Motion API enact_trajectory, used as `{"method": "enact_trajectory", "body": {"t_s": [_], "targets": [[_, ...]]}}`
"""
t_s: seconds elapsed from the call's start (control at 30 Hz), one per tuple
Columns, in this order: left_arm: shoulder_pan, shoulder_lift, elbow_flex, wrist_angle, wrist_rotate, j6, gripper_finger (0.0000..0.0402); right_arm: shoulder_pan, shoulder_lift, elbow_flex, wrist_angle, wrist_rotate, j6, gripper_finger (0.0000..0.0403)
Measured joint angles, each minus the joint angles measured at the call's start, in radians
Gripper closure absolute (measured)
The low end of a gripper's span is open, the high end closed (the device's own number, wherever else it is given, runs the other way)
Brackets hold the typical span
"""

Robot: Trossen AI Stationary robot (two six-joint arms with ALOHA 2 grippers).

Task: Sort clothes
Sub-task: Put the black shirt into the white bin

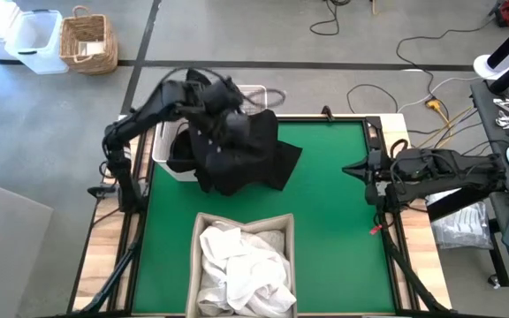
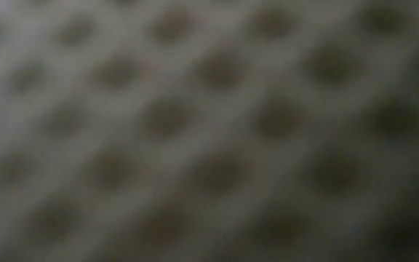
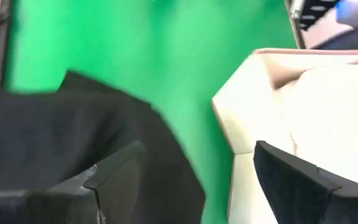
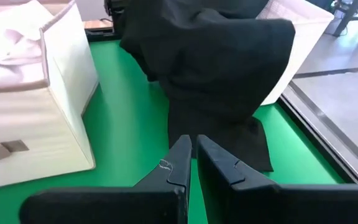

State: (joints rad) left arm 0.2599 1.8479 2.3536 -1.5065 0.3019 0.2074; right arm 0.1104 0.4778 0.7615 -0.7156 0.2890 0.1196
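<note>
Left gripper (image 3: 194, 180) over white basket (image 1: 164, 141), jaws apart, holding nothing; black garment (image 1: 237, 150) draped over basket rim onto green mat (image 1: 334, 203). Looks like release step; next, regrip spilled cloth. White clothes (image 1: 244, 265) in beige bin (image 1: 200, 231). Right gripper (image 4: 193, 155) parked at desk edge, jaws closed, empty.

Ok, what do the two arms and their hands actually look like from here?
Both arms are dark, jointed and slim, the left arm matt black like the right arm. Each ends in a hand with two flat, dark, wedge-shaped fingers: the left hand has broad angular ones, and the right hand has fingers tapering to points, one with a small pale scuff. No markings are readable.
</note>
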Motion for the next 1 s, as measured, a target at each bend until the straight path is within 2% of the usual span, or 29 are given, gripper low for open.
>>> {"method": "enact_trajectory", "body": {"t_s": [0.2,0.33,0.5,0.63,0.83,1.0], "targets": [[-0.124,0.031,-0.002,0.007,-0.215,-0.001,0.0121,0.000,0.000,0.016,0.000,0.000,-0.012,0.0385],[-0.159,0.056,-0.013,-0.033,-0.304,-0.028,0.0121,0.000,0.000,0.016,-0.007,0.000,-0.008,0.0385],[-0.163,0.100,-0.021,-0.063,-0.329,-0.101,0.0122,0.000,0.000,0.016,-0.008,0.000,-0.008,0.0385],[-0.164,0.125,-0.027,-0.065,-0.338,-0.097,0.0123,0.000,0.000,0.016,-0.009,0.000,-0.008,0.0385],[-0.165,0.147,-0.027,-0.065,-0.491,-0.119,0.0123,0.000,0.000,0.016,-0.012,0.000,-0.008,0.0385],[-0.164,0.149,-0.027,-0.065,-0.502,-0.123,0.0126,0.000,0.000,0.017,-0.012,0.000,-0.008,0.0385]]}}
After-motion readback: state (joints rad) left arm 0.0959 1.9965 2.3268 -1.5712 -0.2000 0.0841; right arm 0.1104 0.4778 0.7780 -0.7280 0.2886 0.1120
